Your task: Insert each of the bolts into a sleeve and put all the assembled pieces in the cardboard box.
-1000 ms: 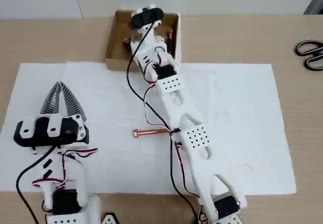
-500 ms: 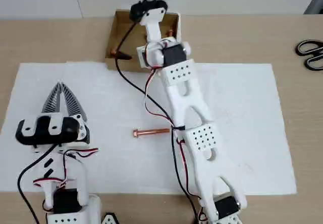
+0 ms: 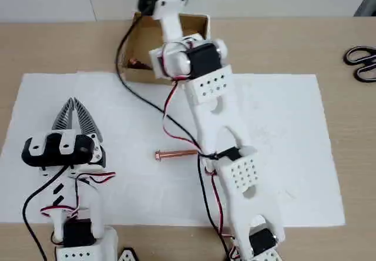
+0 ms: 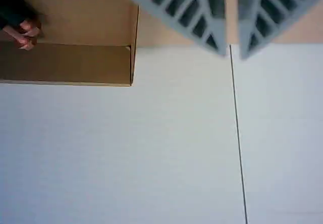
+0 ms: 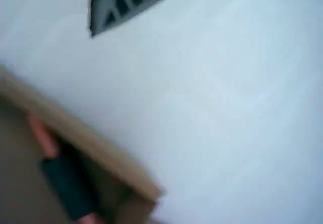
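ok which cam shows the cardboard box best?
High view: the cardboard box shows most of its outline there, though the right arm covers its middle. The left wrist view gives one corner and a side wall up close. The right wrist view gives a blurred stretch of rim.

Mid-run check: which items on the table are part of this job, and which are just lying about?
Job: cardboard box, loose bolt on the sheet, sleeved piece inside the box.
Lying about: scissors, white sheet.
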`<state>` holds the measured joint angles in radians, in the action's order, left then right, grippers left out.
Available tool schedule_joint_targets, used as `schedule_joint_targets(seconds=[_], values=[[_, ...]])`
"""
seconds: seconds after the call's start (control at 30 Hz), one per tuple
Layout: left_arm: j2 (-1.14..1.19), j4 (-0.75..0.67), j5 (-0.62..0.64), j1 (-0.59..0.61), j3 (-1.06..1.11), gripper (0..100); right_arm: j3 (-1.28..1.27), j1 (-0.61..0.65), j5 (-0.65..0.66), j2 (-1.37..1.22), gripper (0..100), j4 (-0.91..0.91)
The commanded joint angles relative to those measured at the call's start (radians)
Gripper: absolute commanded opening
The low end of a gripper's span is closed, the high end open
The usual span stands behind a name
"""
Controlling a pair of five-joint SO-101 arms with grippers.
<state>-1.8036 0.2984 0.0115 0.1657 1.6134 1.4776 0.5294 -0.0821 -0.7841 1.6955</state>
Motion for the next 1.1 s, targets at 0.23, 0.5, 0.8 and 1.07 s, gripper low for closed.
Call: schedule_joint_targets(seconds=[0.23, 0.5, 0.8, 1.07], values=[[-0.012, -0.021, 0.002, 0.005, -0.007, 1, -0.798, 0.088, 0.135, 0.605, 13.8, -0.001], [-0.012, -0.074, 0.008, 0.144, -0.004, 1, -1.025, -0.022, 0.138, 0.705, 13.7, -0.013], [-0.012, -0.080, 0.239, 0.440, 0.016, 1, -1.194, -0.025, 0.411, 0.705, 13.7, -0.013], [-0.012, 0.221, 0.287, 0.256, 0.051, 1, -1.407, -0.088, 0.377, 0.711, 13.6, -0.142]])
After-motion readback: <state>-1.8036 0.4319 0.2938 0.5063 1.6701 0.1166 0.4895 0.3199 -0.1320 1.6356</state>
